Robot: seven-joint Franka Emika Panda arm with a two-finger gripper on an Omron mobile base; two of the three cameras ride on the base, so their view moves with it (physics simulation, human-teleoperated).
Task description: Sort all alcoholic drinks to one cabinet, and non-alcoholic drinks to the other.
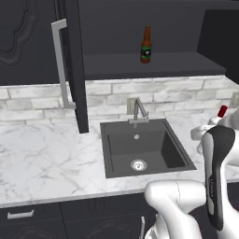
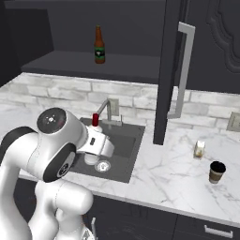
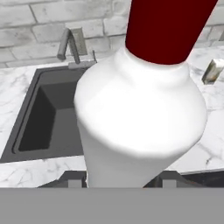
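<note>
Four drink items on view. Small brown glass beer bottle with a dark label [image 1: 146, 45]: upright on the dark shelf [image 1: 154, 65] of the open charcoal cabinet, upper centre of the left base view, upper left-centre of the right base view. Tall narrow cabinet door [image 1: 77, 65] with a long vertical silver bar handle [image 1: 60, 63]: swung open, standing out over the counter.

White bottle with a red cap [image 3: 144, 100]: looms large in the middle of the hand view, neck toward the top of the frame; in the right base view its red cap shows above the sink at left-centre. Two-finger gripper [image 3: 120, 178]: clenched on the lower body of this white bottle, dark tips at either side along the bottom of the hand view.

Short brown paper coffee cup with a black lid [image 2: 217, 171]: upright on the white marble countertop [image 2: 164, 173], lower right of the right base view. Small pale cream-yellow carton [image 2: 200, 149]: near the cup, above and left of it in that frame.

Dark square sink [image 1: 144, 147] with a grey faucet [image 1: 138, 111]: set in the counter, centre of the left base view.
</note>
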